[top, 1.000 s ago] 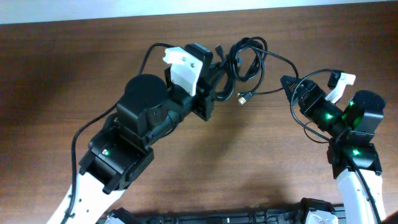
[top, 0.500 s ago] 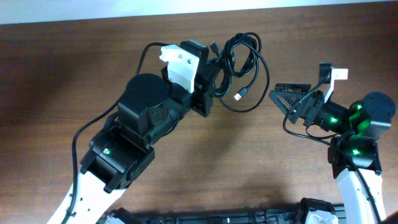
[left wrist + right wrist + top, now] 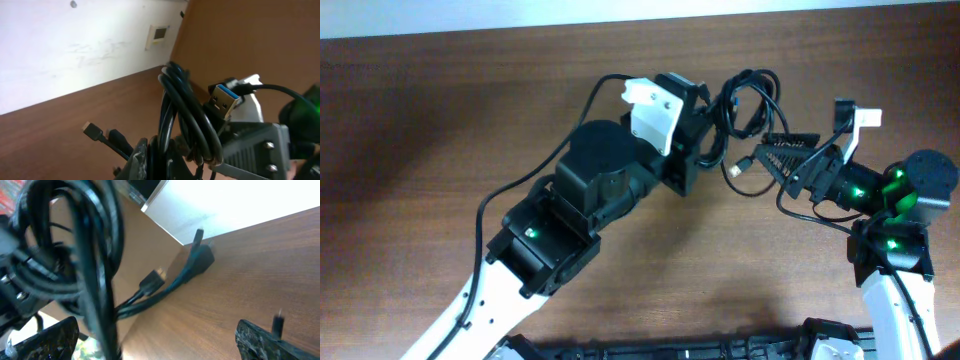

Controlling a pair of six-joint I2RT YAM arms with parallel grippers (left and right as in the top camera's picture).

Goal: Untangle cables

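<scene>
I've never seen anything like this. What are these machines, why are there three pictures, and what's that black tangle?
Two robot arms work at a brown table. One picture looks down from above the table. The other two come from small cameras on each arm's wrist, so they look close-up and tilted. The left arm has its jaws shut on a bundle of thin black cables, one ending in a metal plug. The right arm has its jaws wide open right beside the bundle, gripping nothing. The job is to untangle the cables.
</scene>
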